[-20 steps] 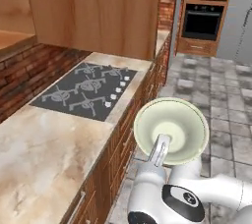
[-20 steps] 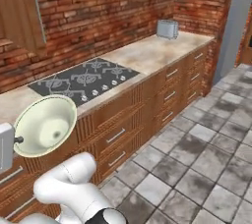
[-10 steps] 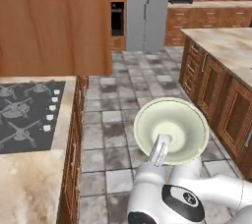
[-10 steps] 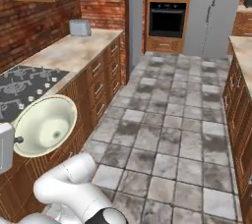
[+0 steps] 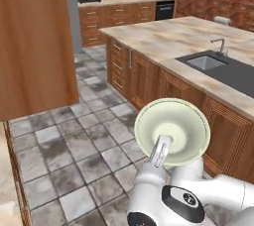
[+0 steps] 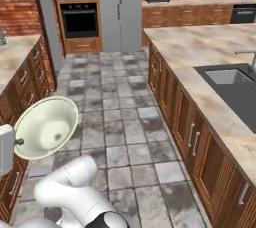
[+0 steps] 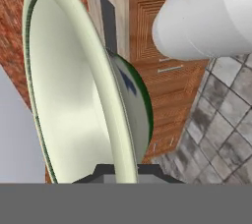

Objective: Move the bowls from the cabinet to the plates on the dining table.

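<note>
Cream-green bowl [image 5: 172, 131] pinched by rim in tool [image 7: 119, 171], jaws narrow on thin wall, carried tilted on edge, clear of floor, for transit. Marble bench [image 5: 173, 39] with sink [image 5: 204, 62] at 1 o'clock in left base view; probably dining table, plates unseen.

The gripper [image 5: 161, 146] holds the cream-green bowl [image 5: 174, 127] above the tiled floor [image 5: 74, 155].

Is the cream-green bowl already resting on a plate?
No, the bowl is held on edge in the air over the tiled floor.
</note>
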Robot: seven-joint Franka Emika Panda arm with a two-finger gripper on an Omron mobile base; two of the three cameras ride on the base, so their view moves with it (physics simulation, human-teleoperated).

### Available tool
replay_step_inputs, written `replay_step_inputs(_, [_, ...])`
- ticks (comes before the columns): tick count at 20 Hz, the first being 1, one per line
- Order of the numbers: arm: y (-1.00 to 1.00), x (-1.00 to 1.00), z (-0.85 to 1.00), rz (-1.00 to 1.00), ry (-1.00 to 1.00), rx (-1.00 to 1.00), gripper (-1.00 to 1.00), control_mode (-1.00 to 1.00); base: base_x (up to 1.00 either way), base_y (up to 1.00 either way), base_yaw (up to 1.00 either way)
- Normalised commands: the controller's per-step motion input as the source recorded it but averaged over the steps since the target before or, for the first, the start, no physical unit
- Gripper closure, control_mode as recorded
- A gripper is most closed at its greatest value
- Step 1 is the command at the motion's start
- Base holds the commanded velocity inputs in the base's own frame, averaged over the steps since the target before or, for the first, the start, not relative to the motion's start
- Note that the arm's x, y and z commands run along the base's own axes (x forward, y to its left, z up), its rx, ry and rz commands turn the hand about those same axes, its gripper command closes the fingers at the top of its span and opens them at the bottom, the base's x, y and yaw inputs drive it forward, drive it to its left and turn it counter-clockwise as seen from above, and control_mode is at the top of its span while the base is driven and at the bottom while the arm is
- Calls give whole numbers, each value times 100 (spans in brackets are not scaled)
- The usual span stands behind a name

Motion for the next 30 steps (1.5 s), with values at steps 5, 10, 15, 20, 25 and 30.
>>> replay_step_inputs(5, [0,0,0,0,0,0,100,100,-30,-44,-51])
replay_step_inputs(10, [0,0,0,0,0,0,100,100,-49,-32,-56])
replay_step_inputs(15, [0,0,0,0,0,0,100,100,-29,-40,-58])
replay_step_inputs(20, [0,0,0,0,0,0,100,100,-18,-59,-52])
replay_step_inputs(25, [0,0,0,0,0,0,100,100,-26,-26,-62])
replay_step_inputs(30, [0,0,0,0,0,0,100,100,-21,-17,-64])
